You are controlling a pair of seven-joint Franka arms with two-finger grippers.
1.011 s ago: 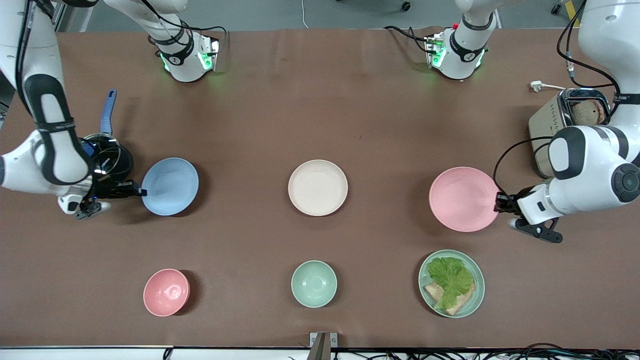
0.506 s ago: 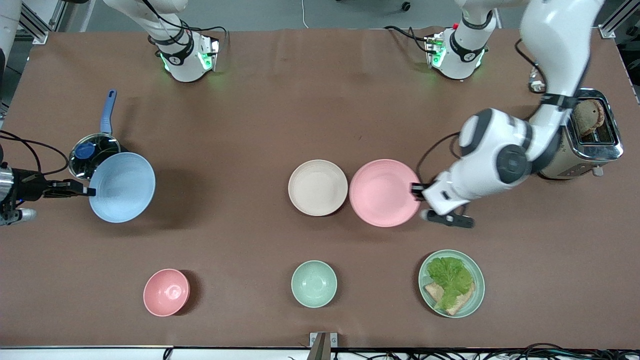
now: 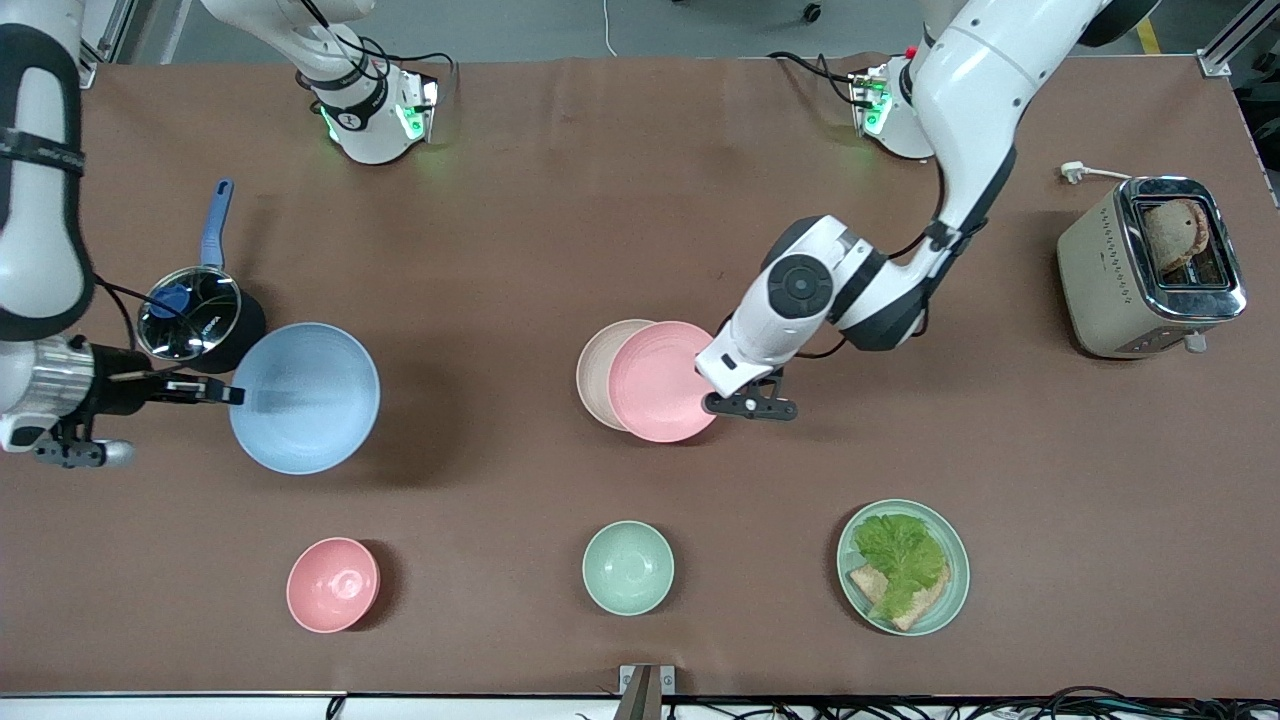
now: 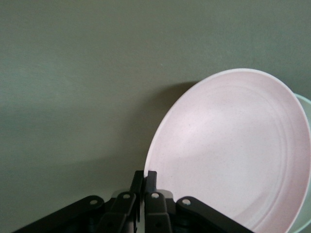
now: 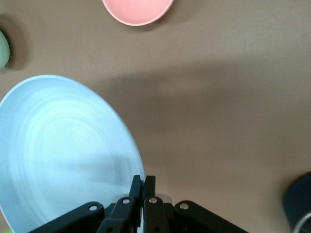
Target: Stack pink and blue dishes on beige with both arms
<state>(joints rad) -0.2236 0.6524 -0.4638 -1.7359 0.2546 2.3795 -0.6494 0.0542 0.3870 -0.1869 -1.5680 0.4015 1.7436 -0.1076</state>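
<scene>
The pale pink plate hangs over the beige plate and covers most of it, offset toward the left arm's end of the table. My left gripper is shut on the pink plate's rim; the left wrist view shows the gripper pinching the pink plate. The light blue plate is held above the table toward the right arm's end. My right gripper is shut on its rim, and the right wrist view shows this gripper clamped on the blue plate.
A dark pot with a blue handle sits beside the blue plate. Nearer the front camera stand a small pink bowl, a mint bowl and a mint plate with lettuce. A toaster stands at the left arm's end.
My left gripper carried the pink plate from the left arm's end to over the beige plate. My right gripper lifted the blue plate, swung it outward, then brought it back toward the middle.
</scene>
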